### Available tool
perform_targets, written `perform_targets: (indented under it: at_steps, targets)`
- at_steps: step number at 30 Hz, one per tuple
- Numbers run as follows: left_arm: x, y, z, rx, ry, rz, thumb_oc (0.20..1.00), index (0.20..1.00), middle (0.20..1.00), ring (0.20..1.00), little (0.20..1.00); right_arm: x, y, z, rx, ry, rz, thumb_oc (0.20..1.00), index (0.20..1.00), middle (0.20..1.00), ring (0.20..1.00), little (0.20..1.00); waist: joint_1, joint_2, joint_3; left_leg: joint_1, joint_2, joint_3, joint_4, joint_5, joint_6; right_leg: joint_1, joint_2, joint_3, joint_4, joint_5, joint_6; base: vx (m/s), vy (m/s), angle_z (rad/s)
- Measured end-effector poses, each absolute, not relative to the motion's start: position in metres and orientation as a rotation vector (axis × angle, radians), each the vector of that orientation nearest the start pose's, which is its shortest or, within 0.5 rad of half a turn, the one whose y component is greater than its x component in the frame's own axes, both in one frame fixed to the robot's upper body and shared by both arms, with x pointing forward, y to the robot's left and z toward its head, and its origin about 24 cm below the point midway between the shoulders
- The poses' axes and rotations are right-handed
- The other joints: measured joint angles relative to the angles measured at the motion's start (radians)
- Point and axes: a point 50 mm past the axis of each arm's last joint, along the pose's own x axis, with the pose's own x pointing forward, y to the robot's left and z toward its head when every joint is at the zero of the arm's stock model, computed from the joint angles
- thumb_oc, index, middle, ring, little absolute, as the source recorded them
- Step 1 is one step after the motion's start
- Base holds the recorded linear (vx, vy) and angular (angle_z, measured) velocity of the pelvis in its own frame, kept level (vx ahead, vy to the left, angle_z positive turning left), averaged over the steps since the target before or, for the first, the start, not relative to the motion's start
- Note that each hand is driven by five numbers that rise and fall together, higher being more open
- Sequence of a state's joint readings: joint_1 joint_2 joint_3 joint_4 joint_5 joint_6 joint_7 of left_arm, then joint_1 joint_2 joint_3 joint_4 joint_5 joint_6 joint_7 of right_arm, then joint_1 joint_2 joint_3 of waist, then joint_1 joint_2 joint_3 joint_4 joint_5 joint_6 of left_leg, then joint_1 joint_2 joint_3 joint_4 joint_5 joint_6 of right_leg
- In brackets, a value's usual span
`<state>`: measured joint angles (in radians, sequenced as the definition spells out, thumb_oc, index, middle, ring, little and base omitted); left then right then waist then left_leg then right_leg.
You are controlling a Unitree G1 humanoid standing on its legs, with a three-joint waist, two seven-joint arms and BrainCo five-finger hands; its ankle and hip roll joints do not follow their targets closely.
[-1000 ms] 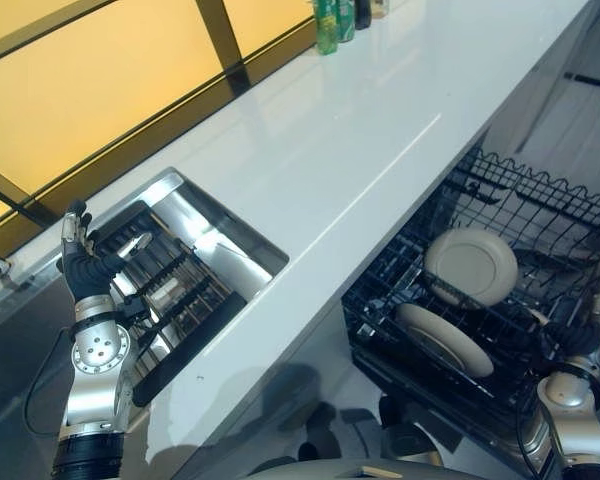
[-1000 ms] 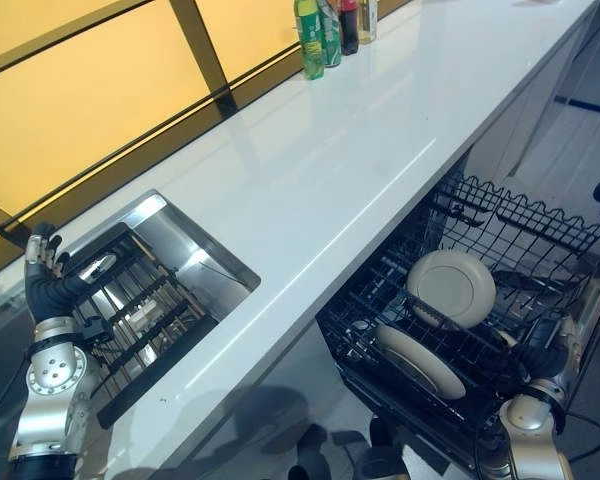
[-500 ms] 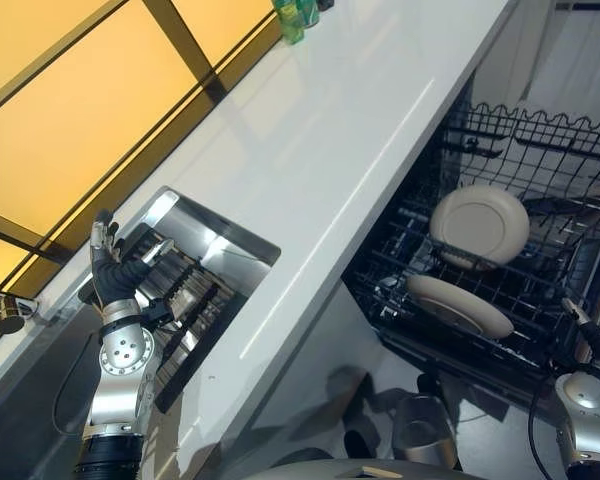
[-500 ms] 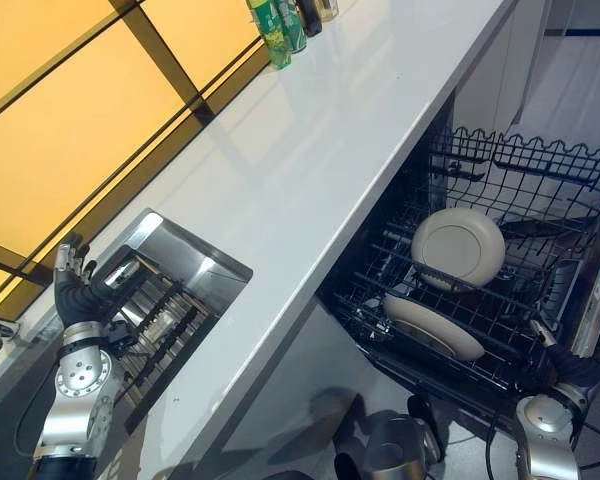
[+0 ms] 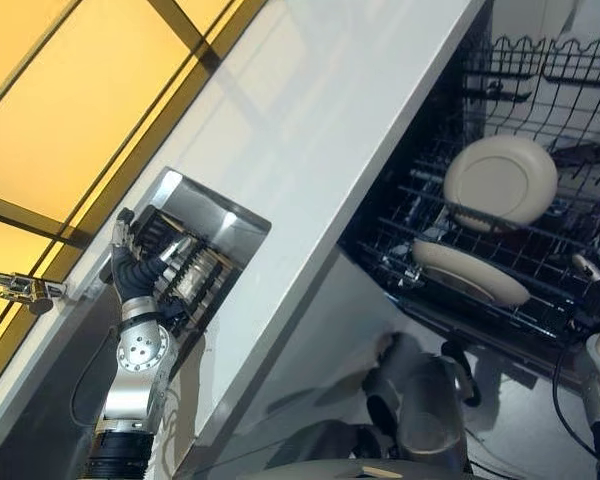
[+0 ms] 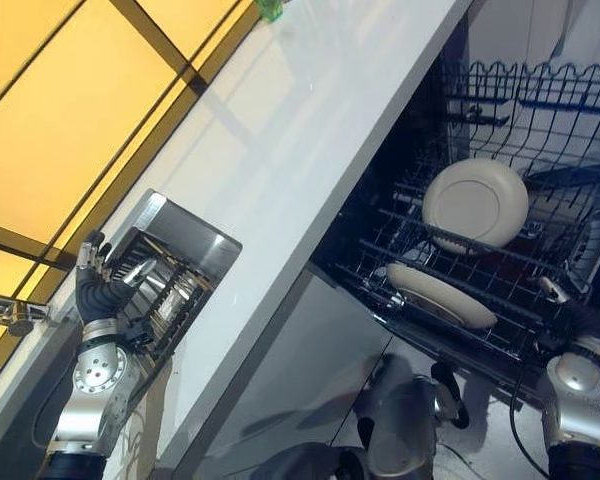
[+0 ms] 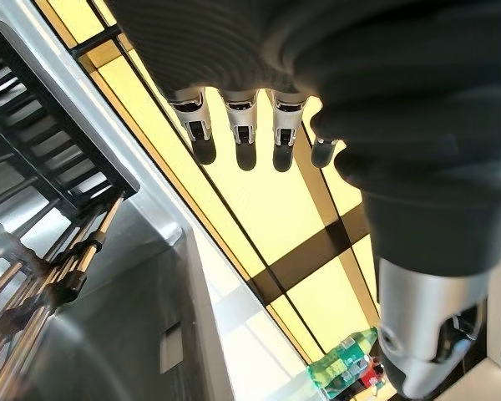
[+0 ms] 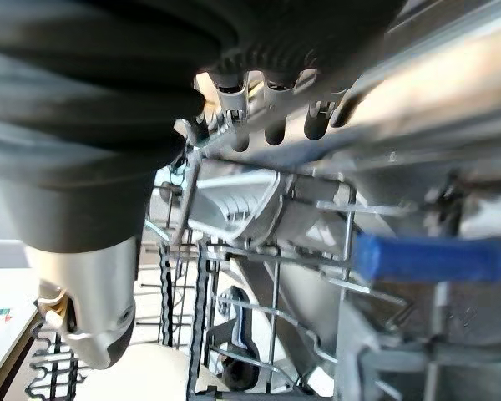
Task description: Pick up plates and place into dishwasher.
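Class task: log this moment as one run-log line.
left hand: open, over sink rack | right hand: open, at dishwasher rack | plates: two racked

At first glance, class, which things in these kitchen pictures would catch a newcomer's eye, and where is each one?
Two cream plates stand out against the black wire dishwasher rack, pulled out below the long white countertop: one stands upright, the other leans low in front of it. At the counter's other end the left hand is raised, fingers straight, at the edge of the steel sink, which holds a dark rack. Glowing amber window panes run behind the counter.
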<state>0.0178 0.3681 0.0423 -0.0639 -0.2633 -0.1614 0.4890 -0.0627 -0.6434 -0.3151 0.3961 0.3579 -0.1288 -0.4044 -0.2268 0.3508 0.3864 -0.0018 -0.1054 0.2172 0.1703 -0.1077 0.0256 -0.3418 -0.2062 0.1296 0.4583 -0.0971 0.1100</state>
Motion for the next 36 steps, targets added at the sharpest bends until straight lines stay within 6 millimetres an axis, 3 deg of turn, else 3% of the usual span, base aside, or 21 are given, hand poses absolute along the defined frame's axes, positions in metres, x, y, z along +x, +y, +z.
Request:
perform_targets:
  at_steps: [10,22,28,36]
  targets:
    - [0.246,0.238,0.094,0.005,-0.262,0.492,1.0,1.0,1.0,1.0,1.0,0.233,-0.38,0.089,-0.224,-0.027,-0.824,1.0,1.0,1.0,1.0,1.0,0.002,-0.001,0.001,-0.029,-0.005,-0.013,0.035,-0.009,-0.002,-0.029,-0.015,-0.002,0.028,0.0,-0.001,0.05,0.09,-0.02]
    - [0.244,0.226,0.084,0.008,-0.211,0.443,1.0,1.0,1.0,1.0,1.0,0.238,-0.374,0.093,-0.21,-0.038,-0.822,1.0,1.0,1.0,1.0,1.0,0.026,-0.001,0.0,-0.111,-0.012,-0.037,0.105,-0.025,0.004,-0.077,-0.062,-0.057,0.07,0.005,-0.008,0.01,0.091,0.08]
    - [0.243,0.222,0.08,-0.002,-0.193,0.429,1.0,1.0,1.0,1.0,1.0,0.253,-0.359,0.093,-0.171,-0.049,-0.777,1.0,1.0,1.0,1.0,1.0,0.031,-0.001,0.0,-0.116,-0.02,-0.038,0.117,-0.027,0.003,-0.085,-0.081,-0.07,0.084,0.005,-0.008,0.06,0.085,0.02]
    - [0.24,0.223,0.076,-0.032,-0.176,0.436,1.0,1.0,1.0,1.0,1.0,0.274,-0.333,0.09,-0.181,-0.025,-0.69,1.0,1.0,1.0,1.0,1.0,0.081,0.007,-0.006,-0.115,-0.025,-0.038,0.119,-0.026,0.005,-0.086,-0.116,-0.113,0.086,0.014,-0.014,0.04,0.089,0.0]
